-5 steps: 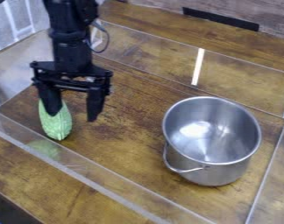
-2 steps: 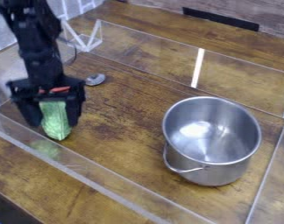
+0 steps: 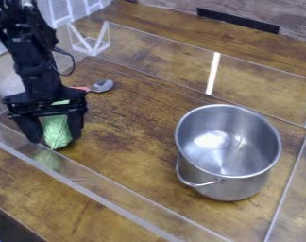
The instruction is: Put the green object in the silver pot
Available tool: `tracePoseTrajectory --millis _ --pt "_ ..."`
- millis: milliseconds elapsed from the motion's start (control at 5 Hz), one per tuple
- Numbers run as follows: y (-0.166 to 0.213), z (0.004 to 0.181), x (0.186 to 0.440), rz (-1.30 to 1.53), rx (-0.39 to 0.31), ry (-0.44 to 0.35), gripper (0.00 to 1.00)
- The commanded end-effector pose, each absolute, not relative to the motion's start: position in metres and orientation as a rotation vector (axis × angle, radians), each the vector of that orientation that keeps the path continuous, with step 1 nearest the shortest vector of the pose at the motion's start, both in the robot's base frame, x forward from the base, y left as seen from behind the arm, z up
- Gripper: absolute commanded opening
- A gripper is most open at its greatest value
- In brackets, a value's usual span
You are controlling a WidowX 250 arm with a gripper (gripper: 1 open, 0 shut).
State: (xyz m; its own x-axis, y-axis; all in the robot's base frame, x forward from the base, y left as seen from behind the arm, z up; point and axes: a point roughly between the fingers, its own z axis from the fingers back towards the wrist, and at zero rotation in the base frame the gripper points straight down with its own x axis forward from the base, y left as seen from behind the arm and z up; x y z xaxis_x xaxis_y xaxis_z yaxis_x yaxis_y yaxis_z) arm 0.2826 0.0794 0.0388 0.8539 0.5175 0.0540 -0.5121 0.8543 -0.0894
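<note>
On the dark wooden surface (image 3: 143,123) we see the black tool (image 3: 48,130), spread wide, straddling the bumpy light-green object (image 3: 55,132), seemingly without gripping it; the shiny round silver pot (image 3: 229,151) stands well apart.

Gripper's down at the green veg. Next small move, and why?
Probably close the jaws. The black gripper points down with its open fingers either side of the light green bumpy toy vegetable, which lies on the wooden table. The shiny steel pot stands empty to the right, so a grasp comes first.
</note>
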Motion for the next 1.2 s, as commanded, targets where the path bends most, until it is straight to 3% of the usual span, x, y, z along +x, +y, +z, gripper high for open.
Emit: tracePoseTrajectory --millis 0,600,1000 --pt "0.091 0.044 0.287 0.594 -0.083 -0.127 1.00" --pt "0.095 0.037 0.288 0.505 -0.101 -0.105 1.00" --pt "0.083 0.045 0.290 0.604 -0.100 -0.099 1.00"
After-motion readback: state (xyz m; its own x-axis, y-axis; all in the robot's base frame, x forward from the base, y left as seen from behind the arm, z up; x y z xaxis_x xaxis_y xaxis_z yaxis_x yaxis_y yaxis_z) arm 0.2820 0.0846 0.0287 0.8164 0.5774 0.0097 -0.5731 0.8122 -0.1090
